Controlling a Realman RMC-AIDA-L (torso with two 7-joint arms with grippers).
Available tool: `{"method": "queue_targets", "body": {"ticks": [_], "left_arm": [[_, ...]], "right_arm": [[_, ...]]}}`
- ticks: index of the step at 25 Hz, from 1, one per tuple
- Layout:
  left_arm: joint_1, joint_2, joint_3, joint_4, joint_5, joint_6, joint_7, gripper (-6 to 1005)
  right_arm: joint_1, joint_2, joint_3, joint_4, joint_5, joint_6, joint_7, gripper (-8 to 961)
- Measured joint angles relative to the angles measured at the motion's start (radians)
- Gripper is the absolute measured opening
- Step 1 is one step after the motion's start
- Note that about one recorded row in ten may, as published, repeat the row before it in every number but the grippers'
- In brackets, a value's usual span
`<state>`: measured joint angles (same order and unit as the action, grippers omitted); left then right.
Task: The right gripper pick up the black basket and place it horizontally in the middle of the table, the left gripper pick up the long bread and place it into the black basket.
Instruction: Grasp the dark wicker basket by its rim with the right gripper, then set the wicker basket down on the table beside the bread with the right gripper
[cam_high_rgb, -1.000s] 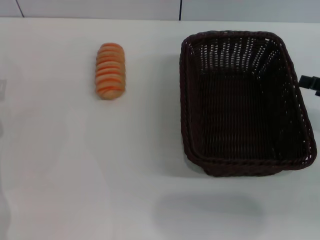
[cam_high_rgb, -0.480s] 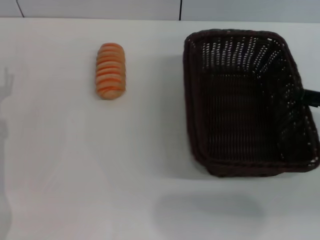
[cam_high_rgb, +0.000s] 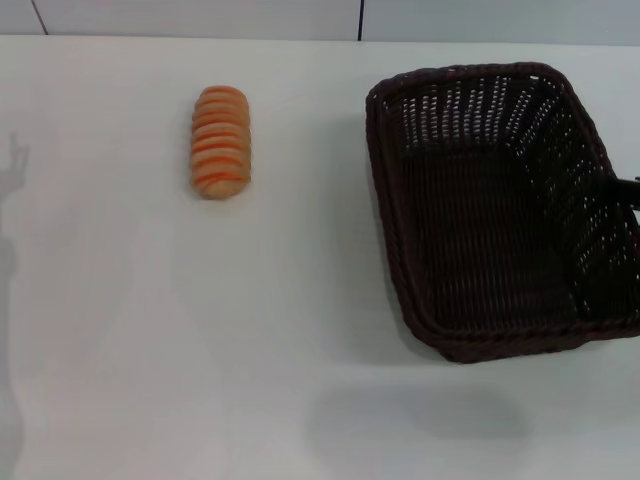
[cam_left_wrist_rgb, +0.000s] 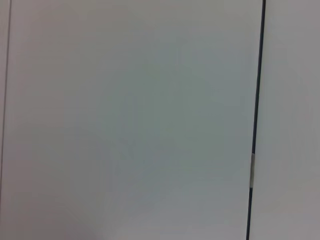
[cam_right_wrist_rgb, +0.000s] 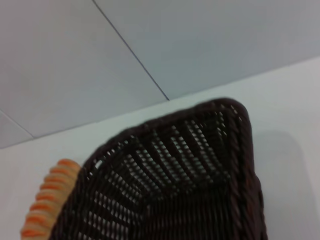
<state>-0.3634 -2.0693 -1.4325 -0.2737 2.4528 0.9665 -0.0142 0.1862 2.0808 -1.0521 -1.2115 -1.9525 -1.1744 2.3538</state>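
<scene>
The black basket (cam_high_rgb: 388, 210) sits on the right side of the white table (cam_high_rgb: 200, 340), skewed. Only a black bit of my right gripper (cam_high_rgb: 624, 190) shows, at the basket's right rim and closing on it. The right wrist view looks down into the basket (cam_right_wrist_rgb: 175, 185) from that rim. The long bread (cam_high_rgb: 221, 141) lies lengthwise on the table at the far left, apart from the basket. Its end also shows in the right wrist view (cam_right_wrist_rgb: 47, 200). My left gripper is out of view, and its wrist view shows only a wall panel.
A grey wall with a dark panel seam (cam_high_rgb: 360, 20) runs along the table's far edge. A faint arm shadow (cam_high_rgb: 12, 190) falls on the table's left edge. Bare tabletop lies between the bread and the basket.
The basket has shifted a little to the right and turned. An arm shadow has grown clearer at the left edge. The bread has not moved.
</scene>
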Motion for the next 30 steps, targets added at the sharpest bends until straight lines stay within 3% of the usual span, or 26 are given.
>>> {"method": "queue_targets", "body": {"ticks": [7,13,24,30], "left_arm": [[-0.003,0.0,0.0,0.001,0.0,0.0,-0.005,834],[-0.006,0.0,0.0,0.001,0.0,-0.002,-0.007,833],[-0.013,-0.001,0.0,0.001,0.0,-0.004,-0.007,834],[-0.013,0.0,0.0,0.001,0.0,-0.002,-0.007,834]], "right_arm": [[0.006,-0.005,0.004,-0.028,0.13,-0.07,-0.069,251],[0.034,-0.006,-0.002,-0.12,0.145,-0.173,-0.091,222],[0.14,-0.009,-0.052,-0.14,0.153,-0.345,-0.158,222],[0.219,-0.008,-0.079,-0.117,0.05,-0.435,-0.174,221]]}}
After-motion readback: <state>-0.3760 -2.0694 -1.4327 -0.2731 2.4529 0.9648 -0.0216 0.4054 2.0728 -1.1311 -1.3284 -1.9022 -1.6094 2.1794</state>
